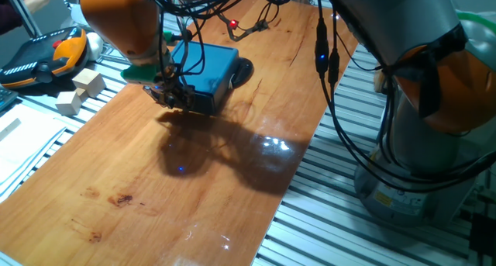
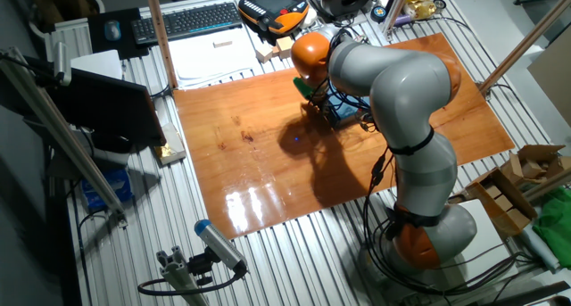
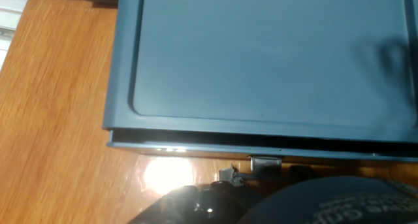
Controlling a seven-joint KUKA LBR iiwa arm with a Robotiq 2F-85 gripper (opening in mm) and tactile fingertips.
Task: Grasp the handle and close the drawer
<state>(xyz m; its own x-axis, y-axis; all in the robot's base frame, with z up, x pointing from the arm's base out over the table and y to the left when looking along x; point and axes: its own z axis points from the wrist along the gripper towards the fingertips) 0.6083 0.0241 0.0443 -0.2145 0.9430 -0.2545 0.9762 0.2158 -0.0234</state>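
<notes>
The blue box (image 1: 209, 64) stands at the far middle of the wooden board (image 1: 194, 188). In the hand view its flat top (image 3: 261, 54) fills the upper middle and right of the frame. The drawer (image 3: 196, 140) shows only as a thin dark strip under the box's front edge, pushed in about flush. A small grey handle (image 3: 264, 162) sticks out from that front. My gripper (image 1: 172, 95) hangs low right against the box's front face, at the handle. Its dark fingers (image 3: 196, 198) blur along the bottom of the hand view, and their spacing cannot be made out. In the other fixed view the arm (image 2: 401, 83) covers most of the box.
Wooden blocks (image 1: 77, 91) and an orange-black teach pendant (image 1: 46, 57) lie off the board's left edge. A black round object (image 1: 244, 68) sits right behind the box. Cables with a red light (image 1: 232, 23) trail at the far end. The robot base (image 1: 418, 181) stands to the right.
</notes>
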